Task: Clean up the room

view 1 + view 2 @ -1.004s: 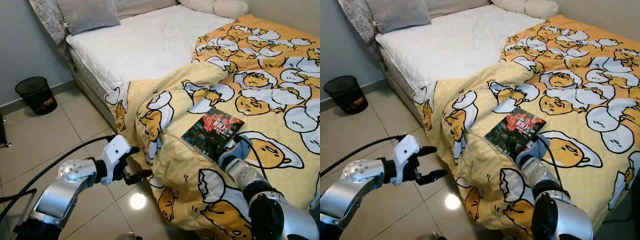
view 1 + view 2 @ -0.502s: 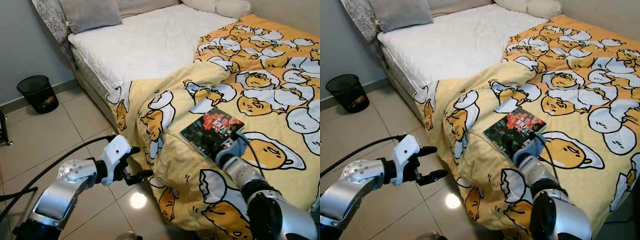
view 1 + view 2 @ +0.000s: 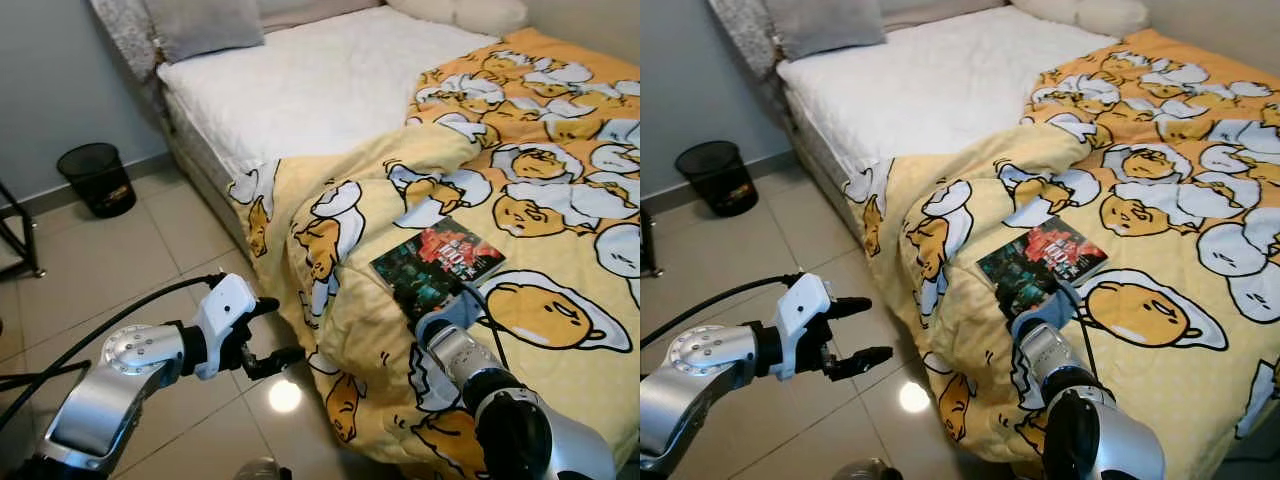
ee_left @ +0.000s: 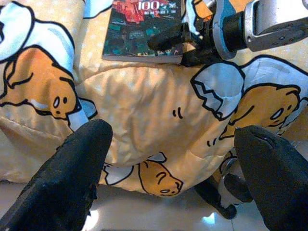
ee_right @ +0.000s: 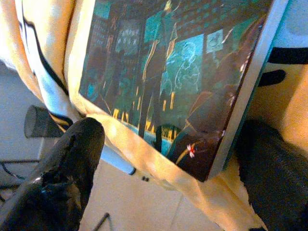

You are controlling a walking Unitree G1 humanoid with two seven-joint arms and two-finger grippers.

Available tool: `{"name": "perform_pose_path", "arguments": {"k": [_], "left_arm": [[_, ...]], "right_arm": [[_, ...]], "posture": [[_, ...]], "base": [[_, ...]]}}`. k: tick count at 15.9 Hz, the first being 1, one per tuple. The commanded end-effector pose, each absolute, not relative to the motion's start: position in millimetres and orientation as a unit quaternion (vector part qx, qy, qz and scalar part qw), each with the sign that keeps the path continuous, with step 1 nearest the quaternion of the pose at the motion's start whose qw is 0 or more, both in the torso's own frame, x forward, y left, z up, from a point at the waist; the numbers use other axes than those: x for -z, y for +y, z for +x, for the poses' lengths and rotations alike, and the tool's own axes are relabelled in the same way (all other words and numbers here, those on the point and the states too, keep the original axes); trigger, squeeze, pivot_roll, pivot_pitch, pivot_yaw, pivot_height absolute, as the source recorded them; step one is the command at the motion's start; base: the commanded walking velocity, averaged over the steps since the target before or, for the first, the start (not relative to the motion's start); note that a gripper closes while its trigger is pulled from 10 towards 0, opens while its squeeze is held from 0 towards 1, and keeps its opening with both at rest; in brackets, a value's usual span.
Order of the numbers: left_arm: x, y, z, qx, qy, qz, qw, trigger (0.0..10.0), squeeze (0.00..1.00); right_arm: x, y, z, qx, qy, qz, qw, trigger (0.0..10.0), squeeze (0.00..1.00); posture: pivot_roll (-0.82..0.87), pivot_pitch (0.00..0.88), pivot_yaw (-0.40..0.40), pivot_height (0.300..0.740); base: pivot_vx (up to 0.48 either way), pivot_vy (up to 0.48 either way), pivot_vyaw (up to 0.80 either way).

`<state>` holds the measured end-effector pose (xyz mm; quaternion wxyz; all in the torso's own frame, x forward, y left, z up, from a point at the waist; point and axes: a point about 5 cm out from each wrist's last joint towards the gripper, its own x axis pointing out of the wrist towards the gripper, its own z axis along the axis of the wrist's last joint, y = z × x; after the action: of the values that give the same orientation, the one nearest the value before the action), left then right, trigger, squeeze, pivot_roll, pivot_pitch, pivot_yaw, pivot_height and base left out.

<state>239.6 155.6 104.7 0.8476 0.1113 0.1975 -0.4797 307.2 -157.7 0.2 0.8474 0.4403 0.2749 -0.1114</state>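
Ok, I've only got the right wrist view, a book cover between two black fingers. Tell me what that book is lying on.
Observer: The book lies flat on a yellow cartoon-print duvet, near where the duvet drapes off the bed to the floor.
Operator: Report the left claw.
Observer: The left claw is open and holds nothing. It is out over the tiled floor, beside the hanging duvet.
Operator: Now say how my right claw sits at the book.
Observer: In the left wrist view the right claw is open at the book's near end, with one finger over the cover. It is not closed on the book.
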Motion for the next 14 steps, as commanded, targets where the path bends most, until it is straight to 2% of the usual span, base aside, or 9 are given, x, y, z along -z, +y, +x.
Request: {"name": "perform_pose_path", "arguments": {"k": [1,6,8,9,10,12,13,14], "left_arm": [[-97.6,151.7,243.1,0.478,0.206,0.117,0.846,10.0,1.00],[-68.5,128.5,265.0,0.465,0.220,0.110,0.851,10.0,1.00],[-62.2,126.9,265.4,0.464,0.222,0.109,0.851,10.0,1.00],[-53.1,127.5,263.3,0.463,0.224,0.109,0.851,10.0,1.00],[-41.6,131.3,255.4,0.462,0.227,0.109,0.850,10.0,1.00],[-34.6,135.2,243.1,0.463,0.226,0.108,0.850,10.0,1.00],[-31.5,135.2,236.1,0.465,0.225,0.108,0.849,10.0,1.00],[-26.7,133.4,221.8,0.468,0.221,0.110,0.849,10.0,1.00]], "right_arm": [[-5.9,-155.3,312.7,0.120,0.252,0.475,0.834,10.0,0.00],[-39.2,-166.1,337.8,0.096,0.134,0.555,0.815,10.0,0.00],[-42.5,-166.8,339.9,0.090,0.122,0.563,0.813,9.9,0.00],[-43.4,-167.7,340.6,0.094,0.119,0.567,0.810,7.7,0.00],[-42.2,-167.0,340.2,0.099,0.127,0.563,0.811,4.9,0.00],[-40.6,-164.6,339.5,0.099,0.137,0.557,0.813,3.3,0.00],[-40.0,-163.4,339.3,0.099,0.140,0.556,0.813,0.0,0.00],[-39.5,-161.2,339.1,0.097,0.143,0.555,0.814,0.0,0.00]], "posture": [[0.31,0.046,0.060,0.740],[0.28,0.032,0.041,0.740],[0.28,0.032,0.039,0.740],[0.29,0.031,0.038,0.740],[0.29,0.029,0.034,0.740],[0.29,0.028,0.034,0.740],[0.29,0.023,0.032,0.740],[0.29,0.015,0.030,0.740]], "base": [[0.000,0.000,0.00],[0.000,0.000,0.00],[0.000,0.000,0.00],[0.000,0.000,0.00],[0.000,0.000,0.00],[0.000,0.000,0.00],[0.000,0.000,0.00],[0.000,0.000,0.00]]}}
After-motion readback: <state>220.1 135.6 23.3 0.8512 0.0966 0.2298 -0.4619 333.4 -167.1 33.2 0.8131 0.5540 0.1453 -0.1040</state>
